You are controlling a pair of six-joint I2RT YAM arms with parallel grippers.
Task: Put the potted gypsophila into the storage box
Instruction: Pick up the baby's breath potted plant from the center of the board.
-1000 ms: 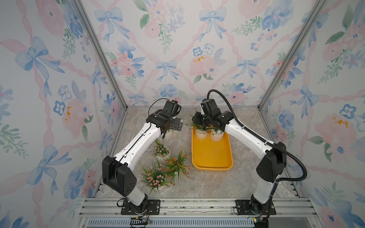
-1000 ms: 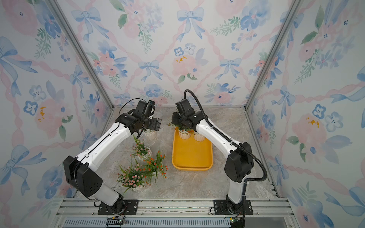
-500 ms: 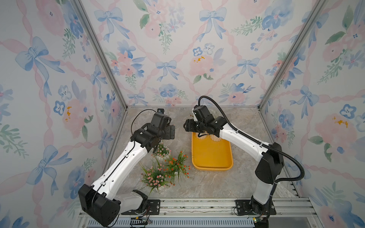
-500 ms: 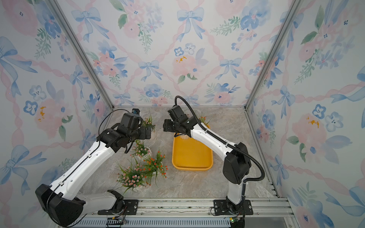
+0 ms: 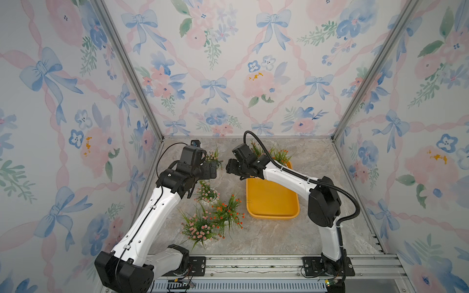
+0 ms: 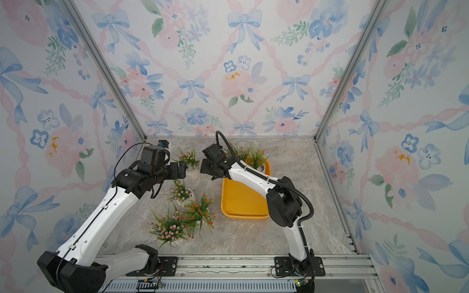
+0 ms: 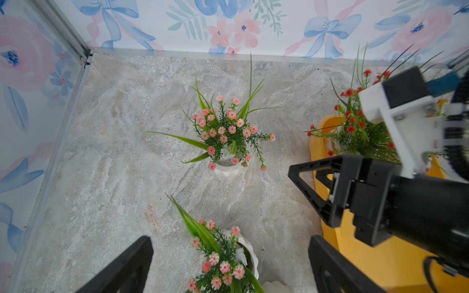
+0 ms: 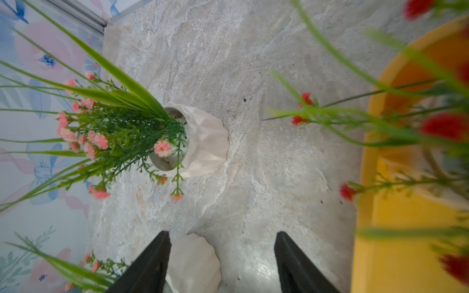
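The left end effector point(image 5: 212, 170) is hovering well left of the storage box point(image 5: 271, 203), level with its far end, with fingers spread wide and nothing between them. In the left wrist view it is looking down past the middle pink pot point(image 7: 228, 261) toward the far pink pot point(image 7: 225, 142). Four potted gypsophila are standing upright on the tabletop point(image 5: 266, 238) left of the box. The far pink pot is sitting off the box's far left corner and the middle pink pot is beside its left wall. The near pink pot point(image 5: 199, 228) and the orange pot point(image 5: 228, 212) are crowding together off its near left corner, their foliage overlapping. Just outside the box's far left corner, the right end effector point(image 5: 229, 167) is also hanging open and empty, tips aimed at the far pink pot. Inside the box, at its far end, two red-flowered pots point(image 6: 257, 159) are standing, leaving the near part bare. As I judge it, the robot is reaching for the next plant, with the right arm moving in left of the box while the left arm draws away. The next move is calling for the left arm to keep giving way. The other then needs to drop below the leaves, straddle the white pot body rather than the stems, close on it, lift it clear of the rim and set it down in the bare near part.
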